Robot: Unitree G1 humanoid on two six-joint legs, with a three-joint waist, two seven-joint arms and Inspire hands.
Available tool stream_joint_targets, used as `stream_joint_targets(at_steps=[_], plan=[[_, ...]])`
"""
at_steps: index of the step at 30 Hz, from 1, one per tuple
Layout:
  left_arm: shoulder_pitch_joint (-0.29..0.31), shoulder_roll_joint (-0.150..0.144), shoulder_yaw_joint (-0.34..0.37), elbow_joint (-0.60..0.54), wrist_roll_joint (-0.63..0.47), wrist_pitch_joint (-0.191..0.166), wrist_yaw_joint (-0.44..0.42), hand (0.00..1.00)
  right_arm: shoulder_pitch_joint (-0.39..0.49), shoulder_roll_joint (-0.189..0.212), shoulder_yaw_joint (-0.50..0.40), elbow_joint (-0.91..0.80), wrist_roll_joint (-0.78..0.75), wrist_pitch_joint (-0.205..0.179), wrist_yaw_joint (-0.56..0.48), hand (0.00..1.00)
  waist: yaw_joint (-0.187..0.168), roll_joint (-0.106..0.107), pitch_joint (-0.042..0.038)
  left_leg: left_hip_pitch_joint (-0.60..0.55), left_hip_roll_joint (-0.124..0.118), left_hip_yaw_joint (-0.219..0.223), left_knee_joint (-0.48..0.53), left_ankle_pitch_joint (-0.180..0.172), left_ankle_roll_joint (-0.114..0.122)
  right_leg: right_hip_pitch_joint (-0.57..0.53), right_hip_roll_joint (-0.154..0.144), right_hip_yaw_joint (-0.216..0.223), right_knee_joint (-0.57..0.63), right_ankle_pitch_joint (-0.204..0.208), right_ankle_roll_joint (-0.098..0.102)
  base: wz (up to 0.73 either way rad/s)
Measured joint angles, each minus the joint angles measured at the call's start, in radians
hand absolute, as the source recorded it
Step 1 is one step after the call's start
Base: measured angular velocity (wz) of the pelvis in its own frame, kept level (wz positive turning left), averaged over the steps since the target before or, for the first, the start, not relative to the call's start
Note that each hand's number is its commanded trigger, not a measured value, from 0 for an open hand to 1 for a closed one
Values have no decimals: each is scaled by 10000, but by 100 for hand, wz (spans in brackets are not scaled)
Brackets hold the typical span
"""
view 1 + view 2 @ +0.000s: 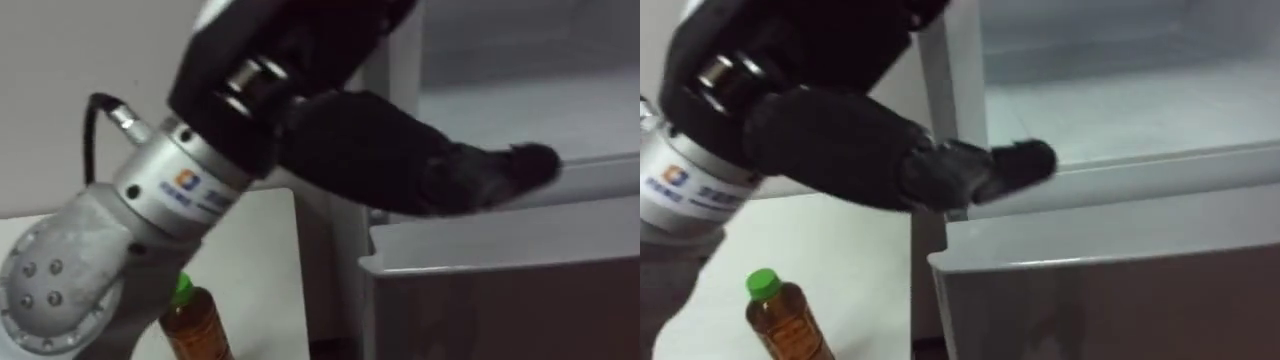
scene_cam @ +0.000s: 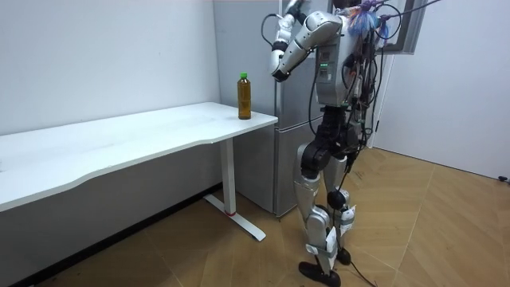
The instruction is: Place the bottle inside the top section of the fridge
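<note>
**Left hand at the open upper fridge, bottle on the table**

The fridge (image 2: 287,159) is faced by the standing robot, and its upper compartment (image 1: 1120,100) is seen open. A white table (image 2: 119,143) is set just beside the fridge, on the room view's left of it. The left hand (image 1: 840,150) is raised to the fridge with its fingers stretched out and nothing grasped, the tips held in the air in front of the compartment. The bottle (image 1: 785,320), amber with a green cap, is stood upright on the table corner nearest the fridge, apart from the hand.
</note>
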Motion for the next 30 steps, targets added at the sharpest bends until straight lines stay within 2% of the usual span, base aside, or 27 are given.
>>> stream_joint_targets(at_steps=[1,3,5,7,9,11,15,17,21,23,24,26,29,30], plan=[[183,7,415,-107,9,-2,277,0,77,41,-160,-60,-122,2,35,0,85,-7,1,17,-16,-183,0,0,0,76,-16,-155,-2,0,0,34],[285,16,908,-154,8,-3,623,0,169,67,-263,-61,-135,1,63,0,184,-30,-4,20,-23,-236,-1,0,0,139,-41,-338,3,-1,2,29],[354,41,1465,-219,58,-44,902,0,269,67,-335,-69,-128,-65,76,0,451,-37,-1,27,-42,-346,-1,1,2,188,-54,-439,-1,-5,8,14],[355,68,2203,-217,104,-302,1434,0,378,68,-364,-81,-87,-105,79,0,590,-58,8,61,-66,-519,-2,5,9,287,-72,-521,2,-27,45,19],[512,74,2824,-218,38,-610,1782,0,495,123,-479,-163,-88,-129,66,0,914,-110,44,125,-72,-522,-10,8,13,344,-76,-569,-1,-50,74,0],[1238,177,3788,-174,32,-1016,2211,0,671,291,-834,-173,-183,-200,42,0,1007,-118,44,171,-132,-714,0,8,14,454,-124,-693,-1,-169,59,17],[2292,188,5167,-149,22,-1116,2748,0,919,467,-1306,-257,-152,-191,62,0,1305,-261,108,149,-220,-845,52,16,29,462,-194,-831,3,-341,14,15],[3442,161,6059,-23,34,-1450,3022,0,1138,513,-1532,-383,-139,-202,135,0,1364,-294,72,116,-245,-966,110,16,29,490,-211,-919,3,-390,13,17],[4832,89,6710,571,50,-1542,3600,0,1279,505,-1691,-433,-78,-176,170,0,1600,-292,67,132,-250,-1020,129,16,28,554,-213,-963,10,-394,10,5],[6037,-241,6811,1198,-11,-1595,3953,0,1402,522,-1699,-806,-68,-182,50,0,1541,-180,80,144,-284,-1098,181,15,29,621,-243,-1104,9,-403,27,11],[6248,-393,6773,1348,-61,-1567,4067,0,1419,521,-1698,-838,-83,-182,24,0,1523,-158,71,130,-302,-1161,190,15,29,625,-269,-1196,10,-414,39,25],[7079,-961,6722,2052,-393,-1545,4418,0,1424,530,-1698,-991,-172,-124,-82,0,1482,-158,57,101,-358,-1266,179,31,57,627,-312,-1296,44,-464,68,19],[7986,-1412,6667,2837,-819,-1506,5012,0,1447,551,-1672,-1166,-177,-79,-113,0,1477,-219,69,109,-369,-1372,179,31,57,686,-318,-1337,18,-471,74,6],[8114,-1477,6649,2941,-892,-1507,5148,0,1446,555,-1671,-1175,-171,-77,-123,0,1484,-241,72,95,-373,-1406,179,31,57,682,-319,-1339,15,-473,75,12]])
